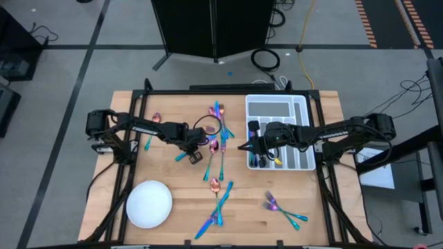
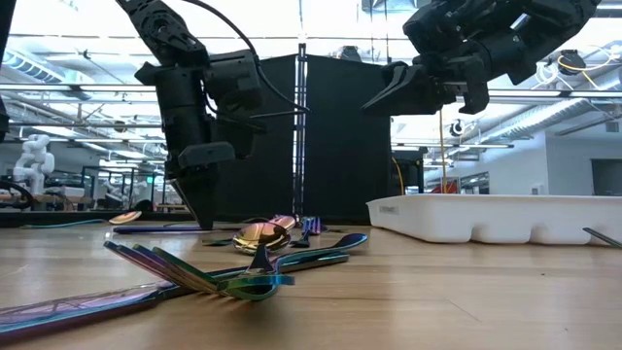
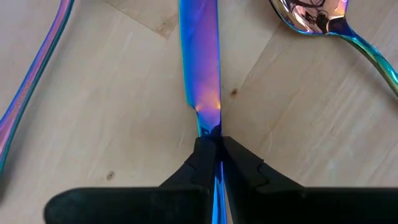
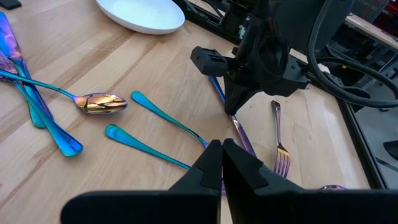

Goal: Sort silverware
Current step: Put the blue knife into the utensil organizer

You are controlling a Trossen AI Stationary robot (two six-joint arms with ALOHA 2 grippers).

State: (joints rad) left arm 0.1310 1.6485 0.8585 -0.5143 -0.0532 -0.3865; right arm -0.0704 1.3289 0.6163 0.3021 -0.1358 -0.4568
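Iridescent silverware lies scattered on the wooden table [image 1: 173,176]: a cluster [image 1: 220,119] at the far middle, spoons [image 1: 214,166] in the middle, forks [image 1: 280,207] at the near right. My left gripper [image 1: 196,150] points steeply down at mid-table and is shut on a blue-purple knife [image 3: 199,56]. My right gripper [image 1: 241,146] hangs shut and empty above the table, just left of the white divided tray [image 1: 248,111]. A few pieces [image 1: 263,160] lie in the tray. My left gripper pinches the knife between its two fingers where the blade narrows into the handle [image 3: 210,121]. The fingers [image 3: 239,162] come from above, pointing steeply down, one on each side edge of the knife. The blade runs flat against the wood ahead of the fingers; I cannot tell whether it is lifted.
A round white plate [image 1: 149,204] sits at the near left corner. A spoon [image 3: 308,15] lies close beside the knife's blade, and another slim piece [image 3: 31,81] lies on its other side. Black frame rails [image 1: 325,187] run along the table's left and right sides.
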